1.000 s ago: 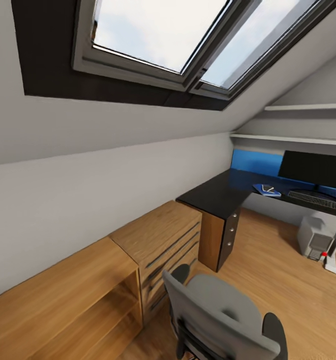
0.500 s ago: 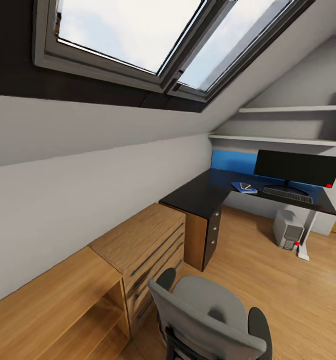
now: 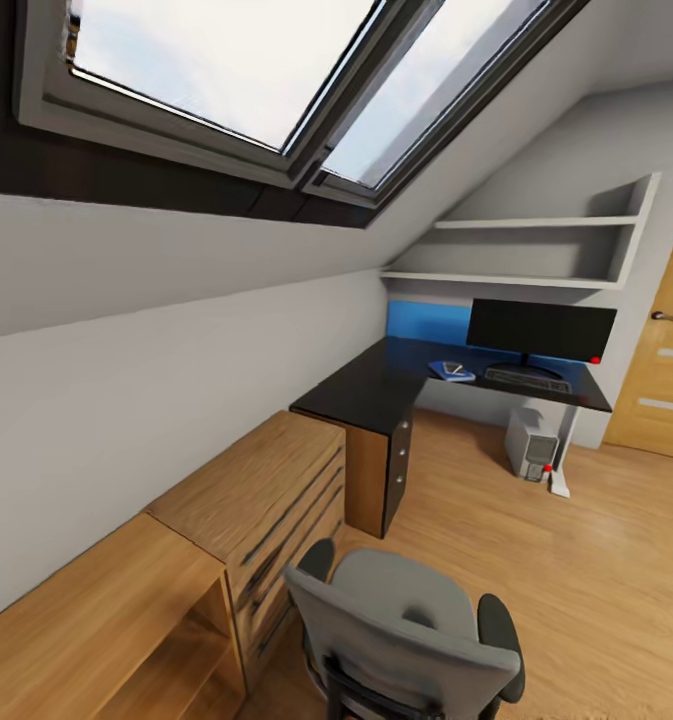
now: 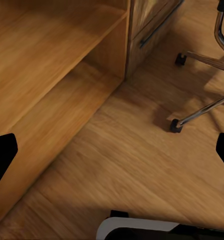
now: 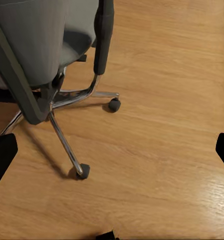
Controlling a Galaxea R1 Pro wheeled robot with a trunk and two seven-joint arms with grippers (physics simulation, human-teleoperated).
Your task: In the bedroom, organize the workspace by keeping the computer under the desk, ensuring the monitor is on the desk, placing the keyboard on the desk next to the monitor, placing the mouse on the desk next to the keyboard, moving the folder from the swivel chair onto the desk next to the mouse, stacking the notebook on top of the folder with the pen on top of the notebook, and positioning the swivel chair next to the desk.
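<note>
Swivel chair [image 3: 406,640] stands unlabelled; left pincer [image 4: 112,145] and right pincer [image 5: 112,150] spread.

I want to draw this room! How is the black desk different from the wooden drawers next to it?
The desk is black; the drawer cabinet is light brown wood. The desk stands about as tall as the cabinet and bends around the corner, while the cabinet runs straight along the wall. The desk carries a monitor, a keyboard and a blue item; the cabinet's top looks bare. Both have drawers on the front.
</note>
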